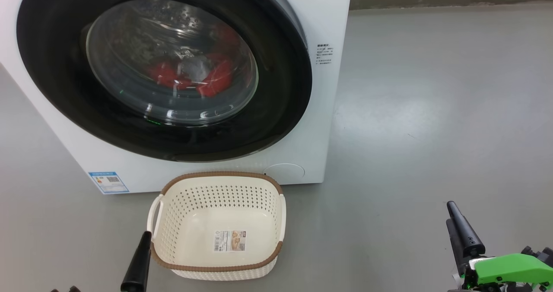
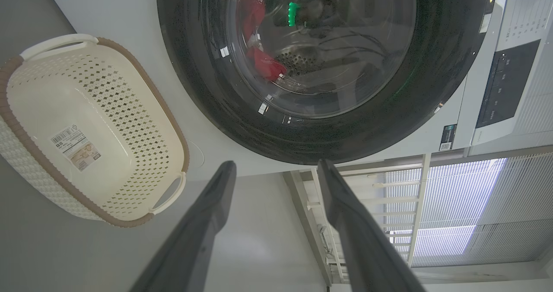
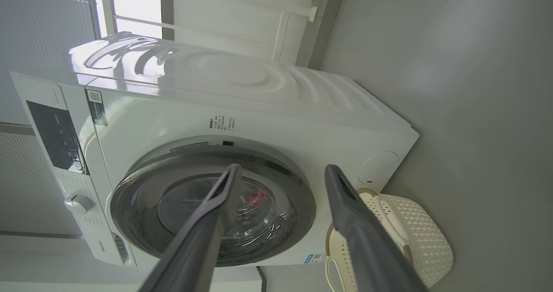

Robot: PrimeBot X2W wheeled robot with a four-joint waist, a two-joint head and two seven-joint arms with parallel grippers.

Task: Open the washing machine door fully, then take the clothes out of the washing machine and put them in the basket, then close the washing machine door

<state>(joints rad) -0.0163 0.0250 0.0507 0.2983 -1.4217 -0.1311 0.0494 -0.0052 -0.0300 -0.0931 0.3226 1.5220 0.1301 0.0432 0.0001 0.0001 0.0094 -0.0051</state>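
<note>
- Black-rimmed and round, the washing machine door (image 1: 164,74) fills the upper left of the head view. It sits slightly ajar on the washing machine (image 1: 328,20), its glass bulge facing the camera.
- Being round, it has no long axis.
- Red clothes (image 1: 216,78) with a pale grey piece lie behind the glass, low in the drum.
- The basket (image 1: 218,184) stands on the grey floor (image 1: 432,110) just in front of the machine, at lower centre. Its mouth faces up and its long side runs left to right.
- In the left wrist view the left gripper (image 2: 276,164) is spread wide and holds nothing. The door is above its fingertips, apart from them.
- In the right wrist view the right gripper (image 3: 281,167) is likewise spread and bare, with the door beyond its tips, untouched.
</note>
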